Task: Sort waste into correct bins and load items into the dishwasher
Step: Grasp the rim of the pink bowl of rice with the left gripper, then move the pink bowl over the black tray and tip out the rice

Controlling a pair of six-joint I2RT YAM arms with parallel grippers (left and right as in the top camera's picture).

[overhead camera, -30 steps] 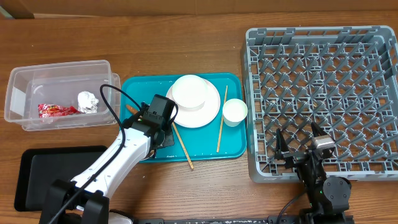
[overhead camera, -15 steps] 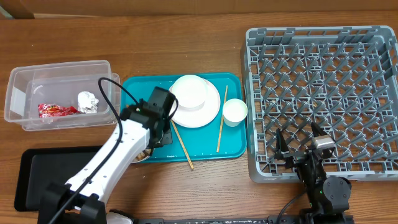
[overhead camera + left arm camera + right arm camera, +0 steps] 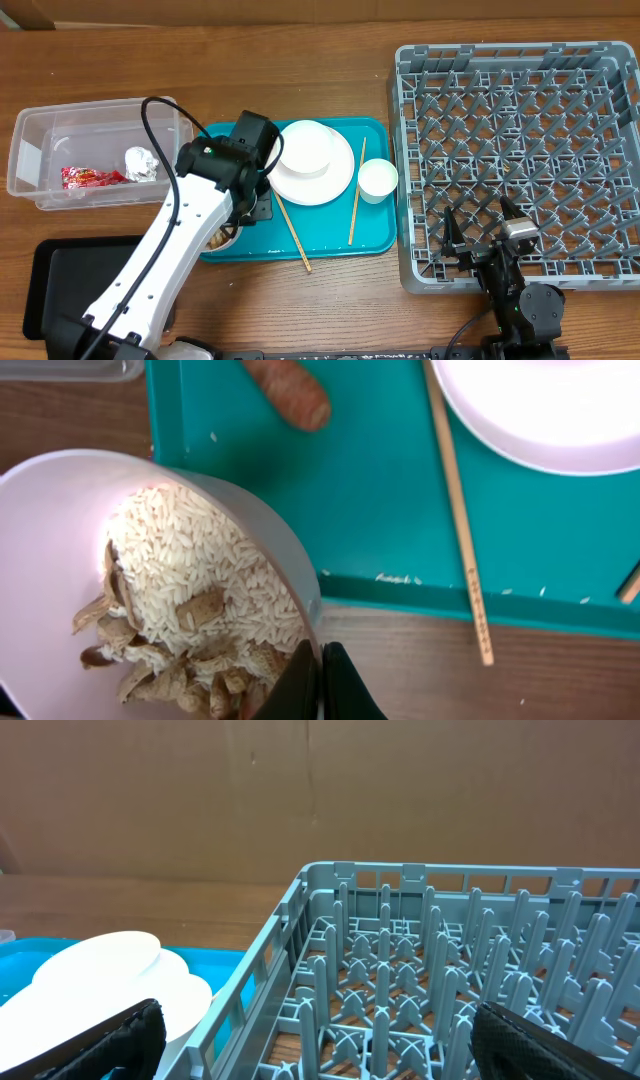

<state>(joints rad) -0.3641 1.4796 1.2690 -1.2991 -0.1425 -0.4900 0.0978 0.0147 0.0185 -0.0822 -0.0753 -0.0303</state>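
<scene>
Left gripper (image 3: 312,682) clenched on rim of white bowl (image 3: 55,550) — rice and brown scraps inside — at near-left corner of teal tray (image 3: 380,510). Chopstick (image 3: 457,510) lies on tray nearby. Right gripper (image 3: 482,232) — jaws apart, holding nothing — at near edge of grey dish rack (image 3: 400,160)

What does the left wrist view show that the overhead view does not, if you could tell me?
Only the left wrist: the left claw pinching the rim of a bowl holding rice and brown scraps, plus loose grains on the teal tray. Only the overhead: the clear bin with a red wrapper and foil ball, the dish rack, the cup. Both: that tray, a chopstick, the white plate.
</scene>
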